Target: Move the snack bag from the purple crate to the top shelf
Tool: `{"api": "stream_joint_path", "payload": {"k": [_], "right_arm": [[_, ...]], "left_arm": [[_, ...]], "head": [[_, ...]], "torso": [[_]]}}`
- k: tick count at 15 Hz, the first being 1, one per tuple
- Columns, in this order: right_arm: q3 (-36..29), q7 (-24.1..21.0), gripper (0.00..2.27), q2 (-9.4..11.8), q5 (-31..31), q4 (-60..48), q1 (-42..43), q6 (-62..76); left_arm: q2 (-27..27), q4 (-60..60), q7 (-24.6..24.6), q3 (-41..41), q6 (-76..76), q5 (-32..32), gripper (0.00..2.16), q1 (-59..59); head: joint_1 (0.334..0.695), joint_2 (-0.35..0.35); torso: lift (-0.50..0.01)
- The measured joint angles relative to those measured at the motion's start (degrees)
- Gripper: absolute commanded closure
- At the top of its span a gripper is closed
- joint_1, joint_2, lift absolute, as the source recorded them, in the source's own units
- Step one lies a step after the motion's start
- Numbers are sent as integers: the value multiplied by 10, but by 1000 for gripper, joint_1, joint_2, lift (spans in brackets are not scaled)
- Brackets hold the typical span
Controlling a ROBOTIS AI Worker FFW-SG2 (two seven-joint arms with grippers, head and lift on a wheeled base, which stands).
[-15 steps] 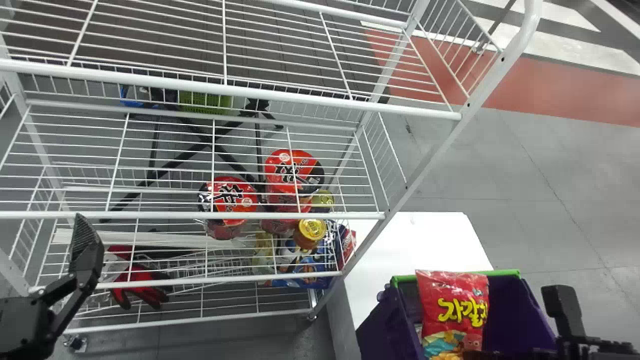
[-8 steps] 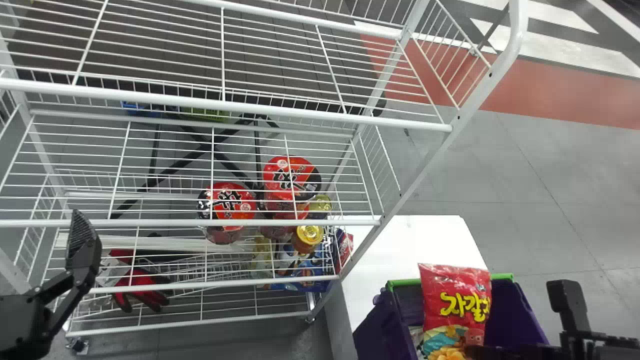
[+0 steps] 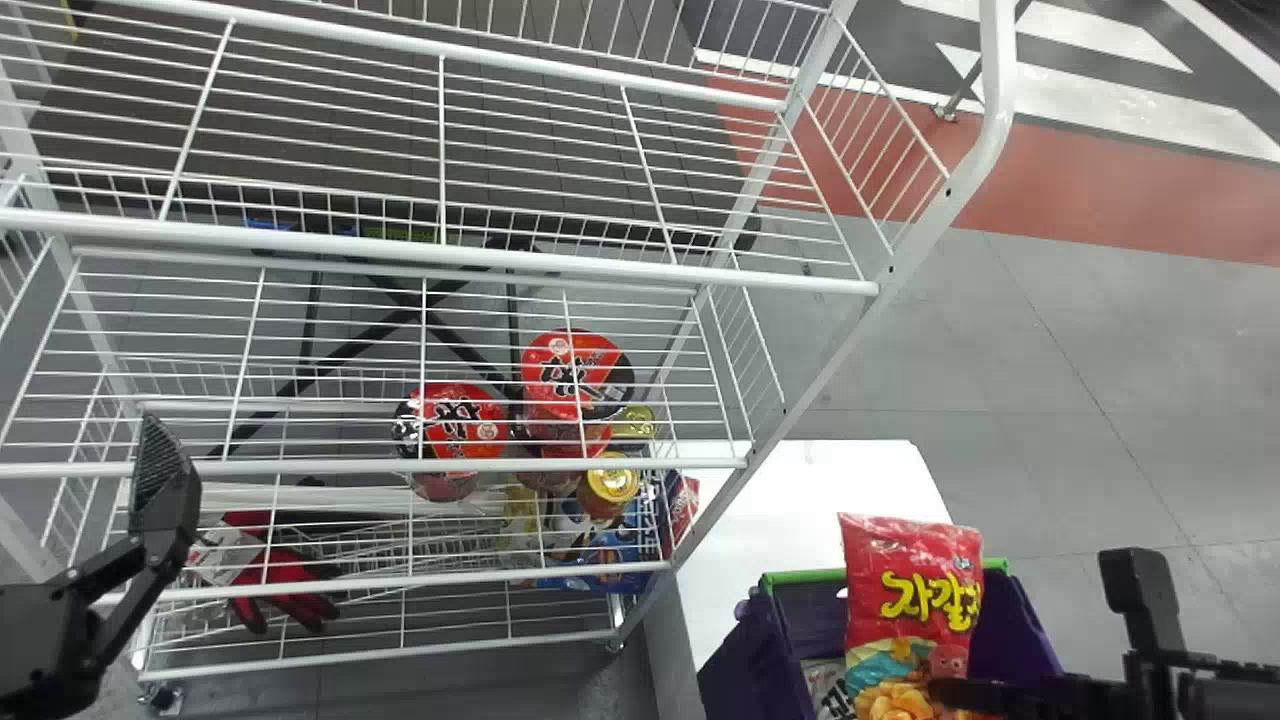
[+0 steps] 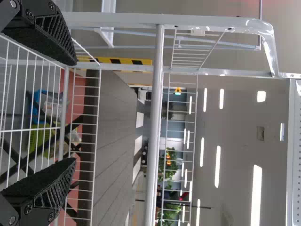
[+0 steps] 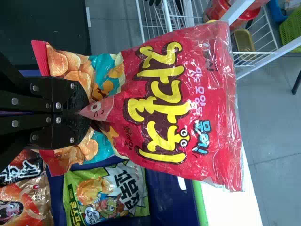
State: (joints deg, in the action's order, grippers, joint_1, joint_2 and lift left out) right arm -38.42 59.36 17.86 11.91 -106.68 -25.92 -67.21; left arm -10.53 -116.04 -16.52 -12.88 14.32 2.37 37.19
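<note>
Red and shiny, the snack bag (image 3: pixel 912 585) is held up over the purple crate (image 3: pixel 735 655), near the white table (image 3: pixel 830 490). It is pinched low down by the right gripper (image 3: pixel 940 690), with its two fingers closed tight on the bag. The front of the bag is crumpled there, and a bit of its picture is covered by the black fingers. The crate is cut off by the bottom edge of the head view, and part of its inside is hidden behind the bag. In it, a green bag (image 5: pixel 106 193) is partly covered by the snack bag, and an orange bag (image 5: pixel 23 202) is cut off by the picture's edge.

The left gripper (image 3: pixel 165 490) is held by the rack, with its fingers wide apart and nothing gripped. The top shelf (image 3: pixel 500 257) is cut off at the left side. Lower down, red noodle cups (image 3: pixel 460 425) and red gloves (image 3: pixel 285 585) are crossed by white wires, so their shapes are hard to make out
</note>
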Motion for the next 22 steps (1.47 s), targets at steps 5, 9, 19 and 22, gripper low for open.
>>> {"api": "stream_joint_path", "payload": {"k": [5, 9, 19, 22], "right_arm": [[6, 1, 1625, 0, 0, -1, 4, 4], [4, 1, 1625, -1, -1, -14, 4, 16], [-20, 26, 1625, -37, -7, -70, -5, 25], [-24, 32, 1625, -41, -8, -84, -8, 20]], "left_arm": [[1, 0, -1, 0, -9, 1, 83, -3], [1, -4, -1, 0, -10, 5, 83, -1], [0, -5, -1, 2, -8, 4, 83, 2], [0, -6, -1, 2, -8, 4, 83, 3]], "head": [[695, -350], [695, -350], [695, -350], [695, -350]], "torso": [[-190], [-174], [-134], [-122]]}}
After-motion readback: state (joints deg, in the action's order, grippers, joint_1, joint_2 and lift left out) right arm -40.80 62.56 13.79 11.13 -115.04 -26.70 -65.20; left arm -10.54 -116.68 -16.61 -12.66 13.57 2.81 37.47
